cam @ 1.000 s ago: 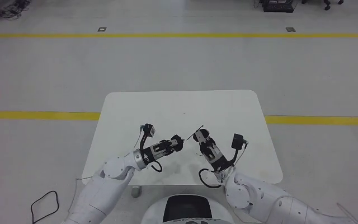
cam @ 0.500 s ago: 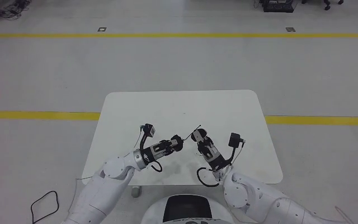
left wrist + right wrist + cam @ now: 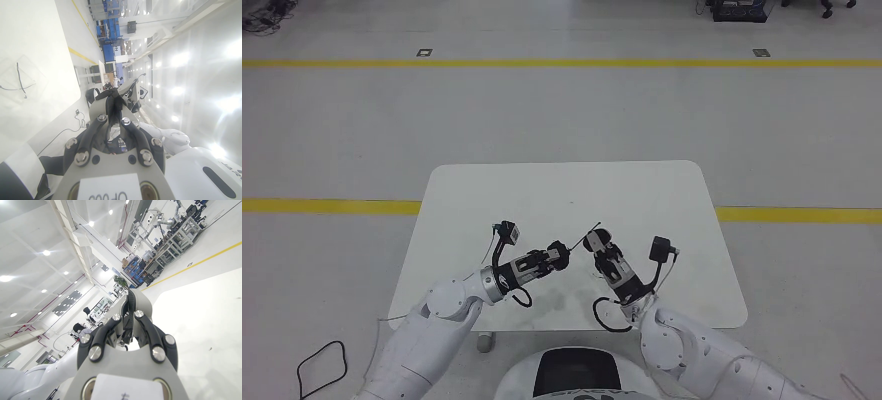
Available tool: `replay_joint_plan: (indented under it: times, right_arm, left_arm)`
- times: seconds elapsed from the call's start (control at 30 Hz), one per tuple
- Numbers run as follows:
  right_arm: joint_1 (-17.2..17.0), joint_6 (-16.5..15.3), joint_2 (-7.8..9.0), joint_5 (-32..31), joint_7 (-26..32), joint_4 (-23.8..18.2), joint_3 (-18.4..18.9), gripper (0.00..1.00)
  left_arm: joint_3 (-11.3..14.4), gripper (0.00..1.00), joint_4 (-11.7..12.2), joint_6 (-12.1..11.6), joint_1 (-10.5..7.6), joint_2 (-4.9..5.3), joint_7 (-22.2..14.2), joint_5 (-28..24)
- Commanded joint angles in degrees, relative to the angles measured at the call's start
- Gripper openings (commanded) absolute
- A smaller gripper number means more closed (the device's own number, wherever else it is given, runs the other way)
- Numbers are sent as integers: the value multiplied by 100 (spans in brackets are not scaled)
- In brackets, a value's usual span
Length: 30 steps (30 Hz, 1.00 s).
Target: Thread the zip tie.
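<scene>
One small shift: the right gripper [image 3: 591,240], clamped on the thin black plastic zip tie [image 3: 594,229] above the white table [image 3: 642,200], now sits nearer the clenched left gripper [image 3: 562,248], so threading looks close.

this is a large robotics lab or factory-style test hall: the white table [image 3: 562,185] stands alone on a wide pale floor [image 3: 562,110] marked with long yellow lines [image 3: 562,63], one well beyond the table's far edge and one level with its middle, with small square floor markers [image 3: 424,51] farther out still. well beyond the table stand metal racks with blue bins [image 3: 137,273], open-frame workbenches crowded with equipment [image 3: 175,243] and a mounted robot arm [image 3: 166,221]. high above the table runs a white industrial ceiling of beams and ducts [image 3: 85,237] set with round lamps [image 3: 46,253].
</scene>
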Motion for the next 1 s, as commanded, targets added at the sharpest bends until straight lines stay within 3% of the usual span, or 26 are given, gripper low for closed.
replay_joint_plan:
  times: [0.0,0.97]
  right_arm:
    - [-24,0,-19,-19,34,-5,37,0]
    - [-448,0,-199,-265,366,-83,578,0]
  left_arm:
    - [0,0,0,0,0,0,0,0]
    - [0,0,0,0,0,0,0,0]
